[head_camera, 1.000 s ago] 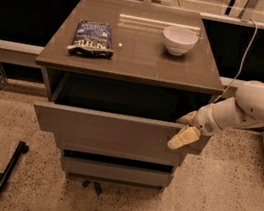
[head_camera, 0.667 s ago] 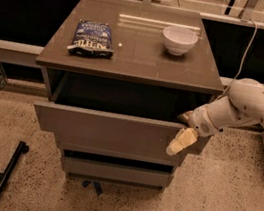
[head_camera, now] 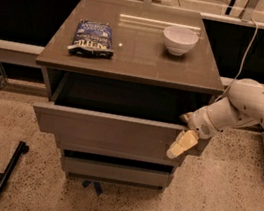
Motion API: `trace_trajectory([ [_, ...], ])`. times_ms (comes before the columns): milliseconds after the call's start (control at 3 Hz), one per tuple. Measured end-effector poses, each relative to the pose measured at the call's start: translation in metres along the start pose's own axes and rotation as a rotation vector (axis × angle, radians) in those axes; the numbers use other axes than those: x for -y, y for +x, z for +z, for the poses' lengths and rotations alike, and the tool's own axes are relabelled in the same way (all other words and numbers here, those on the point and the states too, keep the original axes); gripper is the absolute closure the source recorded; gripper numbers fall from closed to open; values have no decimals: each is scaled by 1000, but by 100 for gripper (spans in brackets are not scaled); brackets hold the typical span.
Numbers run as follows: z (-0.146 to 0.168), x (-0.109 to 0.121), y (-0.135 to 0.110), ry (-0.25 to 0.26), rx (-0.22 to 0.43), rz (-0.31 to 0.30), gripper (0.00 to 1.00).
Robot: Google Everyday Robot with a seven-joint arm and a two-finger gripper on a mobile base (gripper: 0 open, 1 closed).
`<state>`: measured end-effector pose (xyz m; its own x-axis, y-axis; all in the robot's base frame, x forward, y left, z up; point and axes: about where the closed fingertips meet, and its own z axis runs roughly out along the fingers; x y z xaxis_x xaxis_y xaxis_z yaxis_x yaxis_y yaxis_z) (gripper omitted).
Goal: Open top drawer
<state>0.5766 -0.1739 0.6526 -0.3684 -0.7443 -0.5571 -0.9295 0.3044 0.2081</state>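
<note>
Speckled floor [head_camera: 215, 208], grey cabinet [head_camera: 141, 53]: its top drawer [head_camera: 107, 129] stands part-way out, the gripper [head_camera: 183, 135] open at the front's right end. Best pull straight and level, so an off-centre hold doesn't skew it.

One each: bowl [head_camera: 180, 39], bag [head_camera: 93, 39], gripper [head_camera: 184, 133] at drawer [head_camera: 107, 129]

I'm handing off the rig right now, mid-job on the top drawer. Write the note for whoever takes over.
Tool: at the right end of the top drawer front, by its upper edge.
Top drawer: pulled out well past the cabinet top; inside too dark to see.
On the cabinet top: bag and bowl, both apart from the arm.
Done: drawer looks open.
Left: probably just back the tool away; pull further only if a wider opening is wanted.
</note>
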Motion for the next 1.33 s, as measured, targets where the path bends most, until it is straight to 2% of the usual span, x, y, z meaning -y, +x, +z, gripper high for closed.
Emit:
trace_trajectory([
  [333, -5, -1, -4, 0, 0, 0, 0],
  [667, -7, -2, -5, 0, 0, 0, 19],
  [1000, -8, -2, -5, 0, 0, 0, 43],
  [1333, -7, -2, -5, 0, 0, 0, 38],
])
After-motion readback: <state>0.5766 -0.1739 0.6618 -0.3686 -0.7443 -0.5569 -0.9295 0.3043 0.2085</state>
